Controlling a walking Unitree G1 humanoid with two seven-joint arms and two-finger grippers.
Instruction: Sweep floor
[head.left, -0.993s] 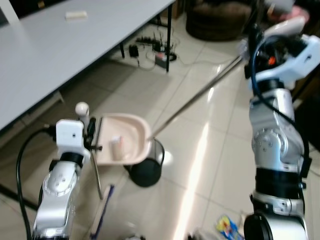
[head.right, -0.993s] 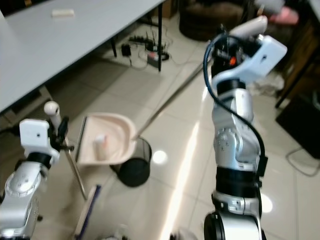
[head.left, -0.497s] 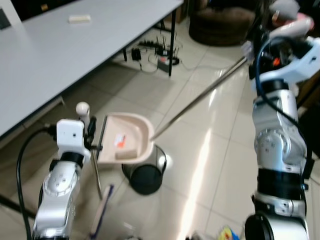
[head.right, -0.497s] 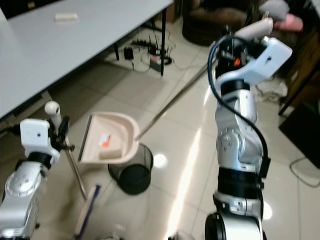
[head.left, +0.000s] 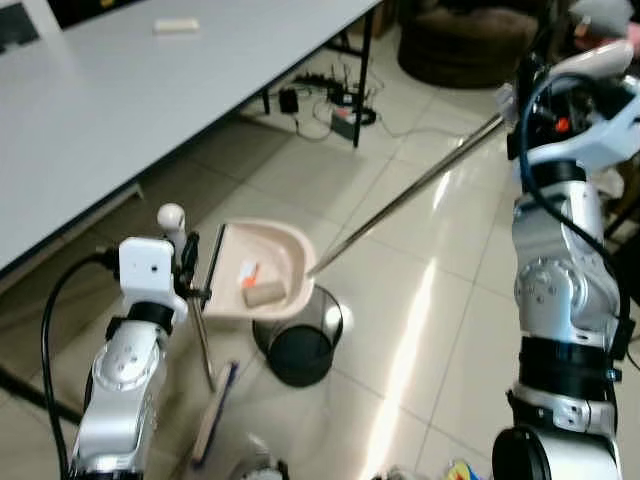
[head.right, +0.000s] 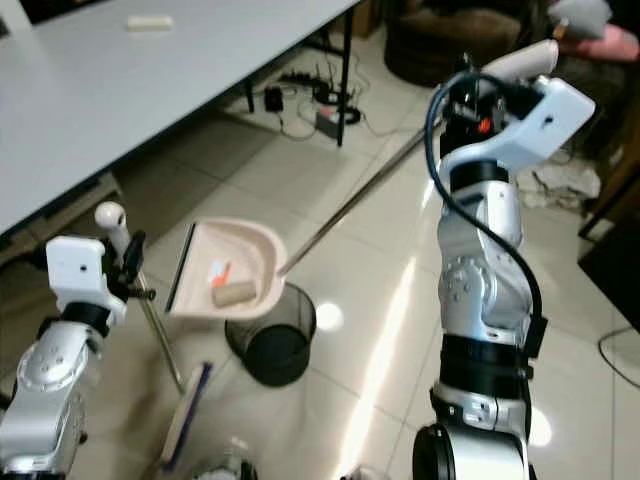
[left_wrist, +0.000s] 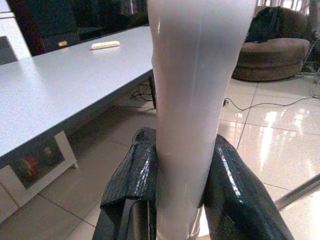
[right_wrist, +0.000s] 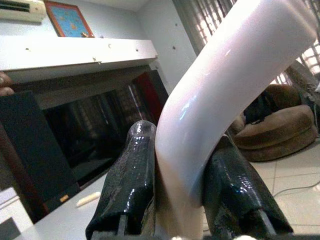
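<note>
Glossy cream floor tiles (head.left: 400, 330) spread under a long grey table (head.left: 120, 110) at ten o'clock, with a tangle of cables and a power strip (head.left: 335, 105) at twelve. At the middle of the head view a cream dustpan (head.left: 258, 272) hangs tilted over a black mesh bin (head.left: 300, 340), with a small brown roll (head.left: 265, 293) and an orange-marked scrap (head.left: 247, 272) lying in its tray. Its long metal pole (head.left: 420, 185) runs up toward two o'clock, where the right tool (right_wrist: 172, 195) is clamped on the curved white handle end. The left tool (left_wrist: 175, 185) at eight o'clock is closed round the white broom handle (left_wrist: 195, 100), whose brush head (head.left: 212, 420) rests on the floor at seven o'clock. Both handles look rigid, smooth and probably slick, so a firm hold near the ends suits; the pan seems light, but on so long a pole it may swing, and its loose contents could slide out unevenly.
</note>
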